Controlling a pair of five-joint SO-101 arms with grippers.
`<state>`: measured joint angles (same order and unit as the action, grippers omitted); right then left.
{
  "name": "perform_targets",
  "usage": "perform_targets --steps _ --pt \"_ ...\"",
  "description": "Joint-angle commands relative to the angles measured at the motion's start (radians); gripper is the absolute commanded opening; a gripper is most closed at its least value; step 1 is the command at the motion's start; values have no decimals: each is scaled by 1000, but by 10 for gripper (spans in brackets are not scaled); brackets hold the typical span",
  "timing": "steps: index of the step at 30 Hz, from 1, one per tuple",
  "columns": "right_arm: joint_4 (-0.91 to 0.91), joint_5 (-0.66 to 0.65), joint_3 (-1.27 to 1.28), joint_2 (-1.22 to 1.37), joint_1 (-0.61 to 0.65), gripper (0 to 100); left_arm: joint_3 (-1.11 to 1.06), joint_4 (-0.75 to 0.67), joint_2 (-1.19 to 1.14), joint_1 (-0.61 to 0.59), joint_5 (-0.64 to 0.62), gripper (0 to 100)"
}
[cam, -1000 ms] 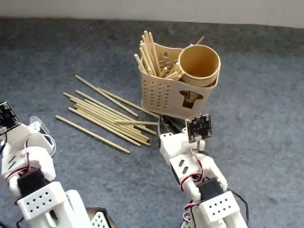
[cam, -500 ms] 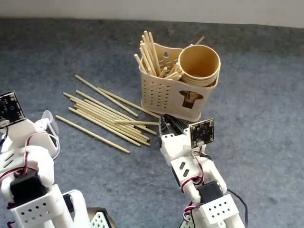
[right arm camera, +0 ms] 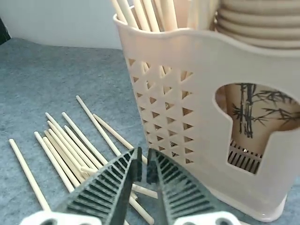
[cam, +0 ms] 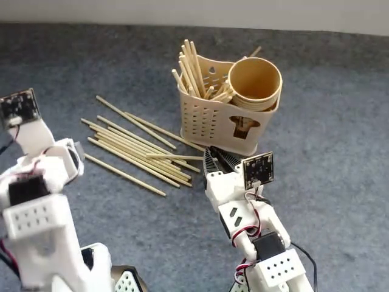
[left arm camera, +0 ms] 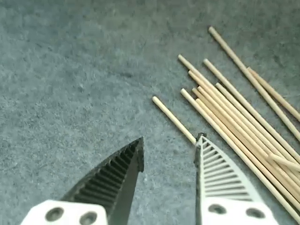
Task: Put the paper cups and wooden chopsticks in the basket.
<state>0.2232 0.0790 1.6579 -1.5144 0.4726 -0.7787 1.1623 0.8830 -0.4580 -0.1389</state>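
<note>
Two pincers are mine. My left pincer hangs about half open with nothing in it, its dark finger and its pale finger well apart above the grey tabletop. The tip of the pale finger lies just beside the outermost stick of the loose chopsticks, though I cannot tell whether they touch. My right pincer is closed down to a sliver, with its ribbed fingers almost meeting, and it grips nothing. It points at the near wall of the basket from just in front, and the nearest ends of the loose sticks lie beneath and beside it. Those loose sticks lie flat in a rough bundle, slanting from the left side of the tabletop toward the foot of the basket, and a few stray off at their own angles. The basket stands upright in the middle of the tabletop, nearer the far edge than the near one. Inside it, on the right, sit the paper cups, nested in a stack, and a bamboo print shows through the cut-out in the wall. On the left a sheaf of standing chopsticks leans up out of the rim.
</note>
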Motion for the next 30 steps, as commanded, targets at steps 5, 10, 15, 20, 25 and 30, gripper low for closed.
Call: perform_targets --steps 5,10,15,20,25,30 --pt "-31 -12 30 -21 2 34 202 -6 -463 64 -138 182" --pt "-33 -106 41 -21 62 34 325 0 -708 67 -281 182" --pt "-33 -112 42 -21 76 34 427 -3 -905 67 -287 181" --pt "-33 -114 42 -21 76 34 544 -6 -1081 64 -288 181" --pt "-33 -114 42 -21 76 34 651 0 -1248 61 -288 180" --pt "-33 -114 42 -21 76 34 762 23 -1357 59 -284 35"
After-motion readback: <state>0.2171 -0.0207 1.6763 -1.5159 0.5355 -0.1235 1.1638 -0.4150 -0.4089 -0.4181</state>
